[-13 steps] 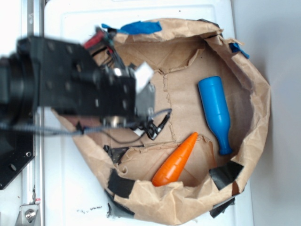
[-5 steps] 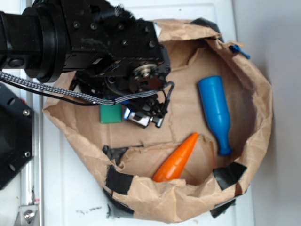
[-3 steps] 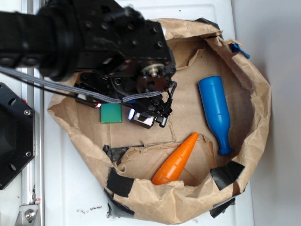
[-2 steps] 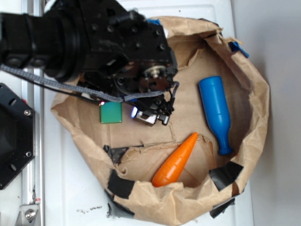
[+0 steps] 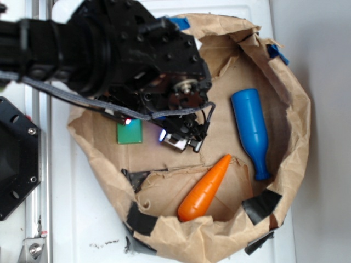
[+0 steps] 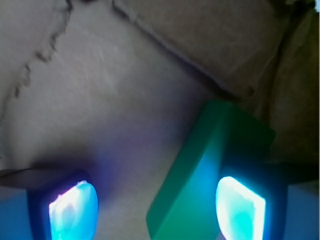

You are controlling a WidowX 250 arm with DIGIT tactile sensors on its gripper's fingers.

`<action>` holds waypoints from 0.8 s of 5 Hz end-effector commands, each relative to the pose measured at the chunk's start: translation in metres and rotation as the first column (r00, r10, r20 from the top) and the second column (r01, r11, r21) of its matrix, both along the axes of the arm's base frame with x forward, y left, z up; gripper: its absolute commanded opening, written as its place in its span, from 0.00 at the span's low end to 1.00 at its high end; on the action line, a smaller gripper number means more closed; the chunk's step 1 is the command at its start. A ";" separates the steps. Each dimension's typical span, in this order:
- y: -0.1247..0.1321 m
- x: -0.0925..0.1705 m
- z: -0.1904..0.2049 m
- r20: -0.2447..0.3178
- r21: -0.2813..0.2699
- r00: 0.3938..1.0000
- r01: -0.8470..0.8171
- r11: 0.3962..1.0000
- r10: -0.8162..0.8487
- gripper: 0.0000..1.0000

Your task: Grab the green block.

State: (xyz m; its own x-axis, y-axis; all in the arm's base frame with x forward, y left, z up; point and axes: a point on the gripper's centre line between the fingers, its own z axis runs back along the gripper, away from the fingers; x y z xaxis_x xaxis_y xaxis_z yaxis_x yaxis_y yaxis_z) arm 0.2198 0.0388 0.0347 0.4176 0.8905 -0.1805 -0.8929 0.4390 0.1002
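Note:
The green block (image 5: 129, 132) lies flat on the brown paper at the left of the paper nest, its top edge hidden under the black arm. My gripper (image 5: 145, 129) hangs low over it, with its fingers mostly hidden by the wrist body in the exterior view. In the wrist view the green block (image 6: 210, 170) lies slanted between the two glowing fingertips. It sits close against the right fingertip (image 6: 239, 206) and far from the left one (image 6: 72, 210). My gripper (image 6: 157, 202) is open and the jaws stand wide apart.
A crumpled brown paper bag (image 5: 299, 109) forms a raised rim around everything. Inside lie a blue bottle-shaped toy (image 5: 252, 131) at the right and an orange carrot (image 5: 205, 187) at the front. Black tape patches (image 5: 141, 218) mark the front rim. The robot base (image 5: 16, 164) stands at the left.
The arm has swung from the left over the block and shifted slightly right and lower. The paper bag's left rim has been pushed to the right.

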 end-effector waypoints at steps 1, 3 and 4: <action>0.012 0.004 0.005 0.128 -0.052 0.992 0.018 0.999 -0.011 1.00; 0.015 -0.012 0.033 0.006 -0.073 0.996 -0.084 0.994 0.084 1.00; 0.015 -0.012 0.033 0.006 -0.073 0.996 -0.084 0.994 0.084 1.00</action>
State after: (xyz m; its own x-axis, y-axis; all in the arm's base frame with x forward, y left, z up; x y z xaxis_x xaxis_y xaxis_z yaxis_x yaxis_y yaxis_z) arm 0.2090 0.0404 0.0539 0.3688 0.8862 -0.2804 -0.9068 0.4093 0.1011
